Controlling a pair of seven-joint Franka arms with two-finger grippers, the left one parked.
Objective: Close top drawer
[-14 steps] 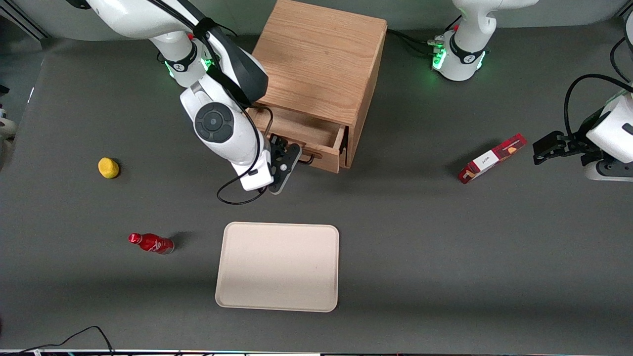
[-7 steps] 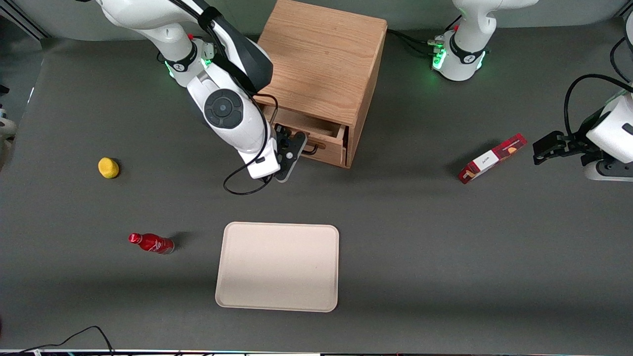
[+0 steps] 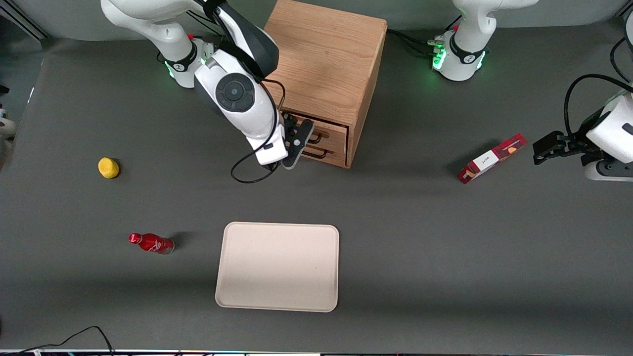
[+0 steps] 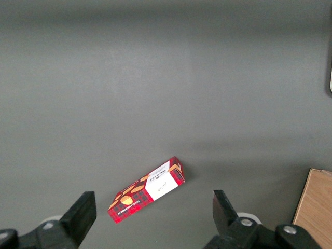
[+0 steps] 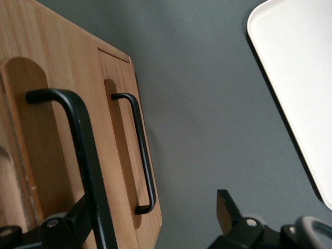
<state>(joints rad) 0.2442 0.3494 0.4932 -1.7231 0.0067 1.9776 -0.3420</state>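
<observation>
Drawer closing is nearly or fully done. One second ago the top drawer (image 3: 324,132) stood well out of the wooden cabinet (image 3: 324,64) with its inside showing; half a second ago it was about halfway in; now its front sits flush, or very close to flush, with the cabinet face, and no interior shows. The right arm's end effector (image 3: 296,143) has moved in with it and sits against the drawer front, at the black wire handle (image 5: 78,155). In the right wrist view one finger (image 5: 70,225) lies beside that handle and the other finger (image 5: 231,212) stands apart over bare table, so the end effector is spread wide and grips nothing. The lower drawer handle (image 5: 140,155) shows just past the upper one.

My judgement is that the push has done its work, and what remains is a slight final press, if any gap is left, and then backing away.

Around the end effector, a pale tray (image 3: 278,266) lies on the table (image 3: 425,247) nearer the front camera. A yellow fruit (image 3: 108,167) and a red bottle (image 3: 151,243) lie well off toward the working arm's end. A red box (image 3: 491,158) lies toward the parked arm's end. Nothing stands between the end effector and the drawer.
</observation>
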